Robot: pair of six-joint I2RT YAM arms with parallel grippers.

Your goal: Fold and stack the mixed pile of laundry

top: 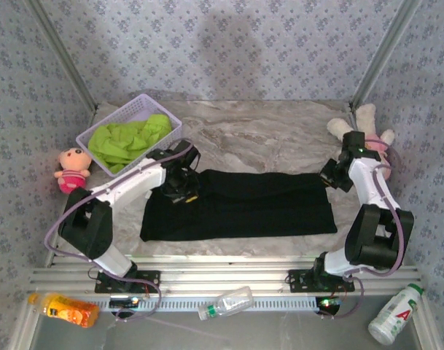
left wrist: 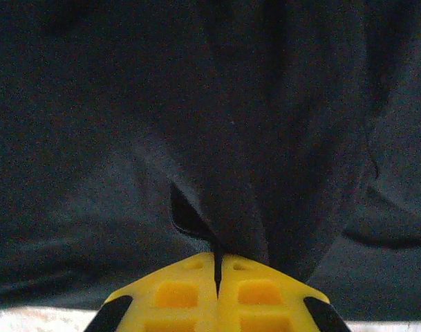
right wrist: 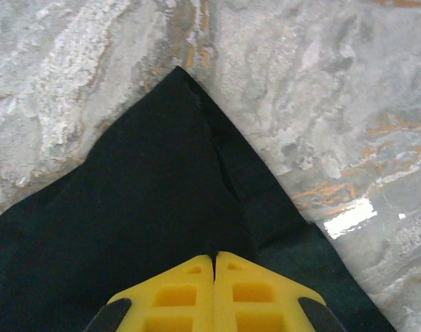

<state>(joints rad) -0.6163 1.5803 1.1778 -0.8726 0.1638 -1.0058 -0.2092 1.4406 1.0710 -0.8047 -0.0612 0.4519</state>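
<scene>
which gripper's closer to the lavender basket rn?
Left. The left gripper grips the black T-shirt just beside the lavender basket; the right gripper holds the shirt's right end, across the table.

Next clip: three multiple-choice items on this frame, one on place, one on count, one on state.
1. The lime-green T-shirt lies: A in the lavender basket; B on the floor; C over an arm.
2. Bottles at the near edge: A one; B three; C five.
3. The left pincer is: A wide open; B shut on the black T-shirt; C holding a bottle.
A, green cloth fills the basket; B, an orange bottle, a clear bottle, a white bottle; B, yellow fingers pinch dark cloth.
</scene>
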